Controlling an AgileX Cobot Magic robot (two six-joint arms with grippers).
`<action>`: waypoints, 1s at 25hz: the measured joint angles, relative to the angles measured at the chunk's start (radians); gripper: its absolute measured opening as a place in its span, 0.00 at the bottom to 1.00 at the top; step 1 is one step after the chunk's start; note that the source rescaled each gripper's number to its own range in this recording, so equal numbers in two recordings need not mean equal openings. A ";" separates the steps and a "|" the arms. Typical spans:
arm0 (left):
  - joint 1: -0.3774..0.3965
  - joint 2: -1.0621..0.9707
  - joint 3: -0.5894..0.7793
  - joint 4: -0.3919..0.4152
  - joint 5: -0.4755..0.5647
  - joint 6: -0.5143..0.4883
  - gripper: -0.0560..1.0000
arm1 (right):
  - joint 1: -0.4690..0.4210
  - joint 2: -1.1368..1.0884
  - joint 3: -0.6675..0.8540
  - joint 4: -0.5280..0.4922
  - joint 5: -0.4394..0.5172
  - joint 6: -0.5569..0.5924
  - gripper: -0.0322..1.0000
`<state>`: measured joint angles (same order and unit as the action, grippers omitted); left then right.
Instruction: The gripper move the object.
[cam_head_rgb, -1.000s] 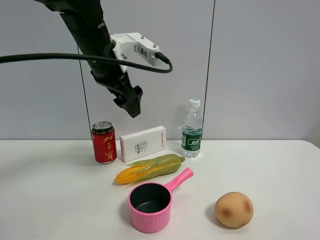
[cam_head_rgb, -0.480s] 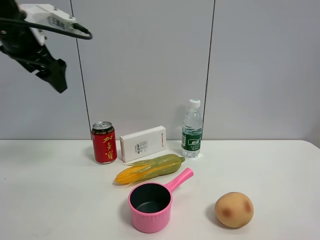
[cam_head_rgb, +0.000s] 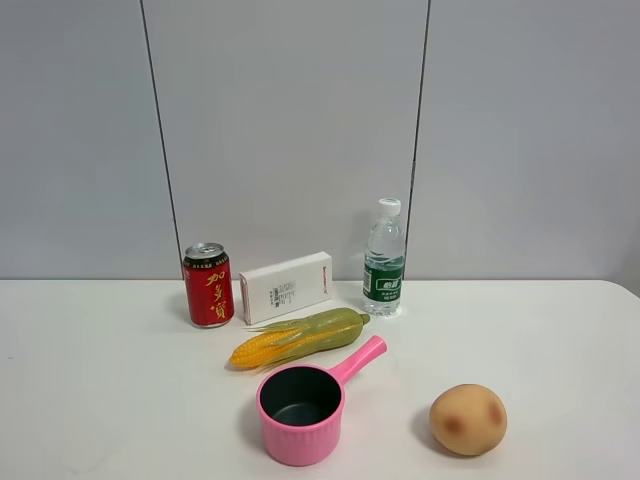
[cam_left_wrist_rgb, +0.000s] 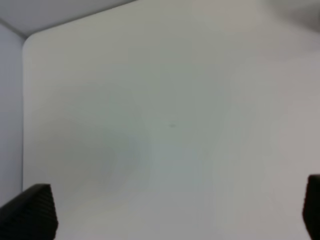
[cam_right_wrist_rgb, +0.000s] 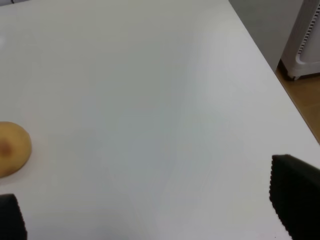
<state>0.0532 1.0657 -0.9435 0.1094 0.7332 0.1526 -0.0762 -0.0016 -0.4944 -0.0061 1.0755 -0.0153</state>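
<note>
The corn cob lies on the white table, yellow kernels to the left and green husk to the right, just behind the pink pot. No arm or gripper shows in the exterior high view. In the left wrist view my left gripper is open and empty over bare table, with only its two black fingertips showing far apart. In the right wrist view my right gripper is open and empty over bare table, with its black fingertips wide apart. The corn is in neither wrist view.
A red can, a white box and a water bottle stand behind the corn. A round tan potato sits front right and also shows in the right wrist view. The table's right edge borders the floor.
The left arm, above the can and box a second ago, swung up and to the left and has left the exterior view. The objects on the table have not moved.
</note>
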 joint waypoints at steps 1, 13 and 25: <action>0.005 -0.070 0.030 0.000 0.003 -0.027 0.99 | 0.000 0.000 0.000 0.000 0.000 0.000 1.00; 0.006 -0.689 0.247 0.007 0.193 -0.309 0.99 | 0.000 0.000 0.000 0.000 0.000 0.000 1.00; 0.006 -1.052 0.410 0.002 0.301 -0.358 0.99 | 0.000 0.000 0.000 0.000 0.000 0.000 1.00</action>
<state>0.0590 0.0132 -0.5338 0.1111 1.0337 -0.2057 -0.0762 -0.0016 -0.4944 -0.0061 1.0755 -0.0153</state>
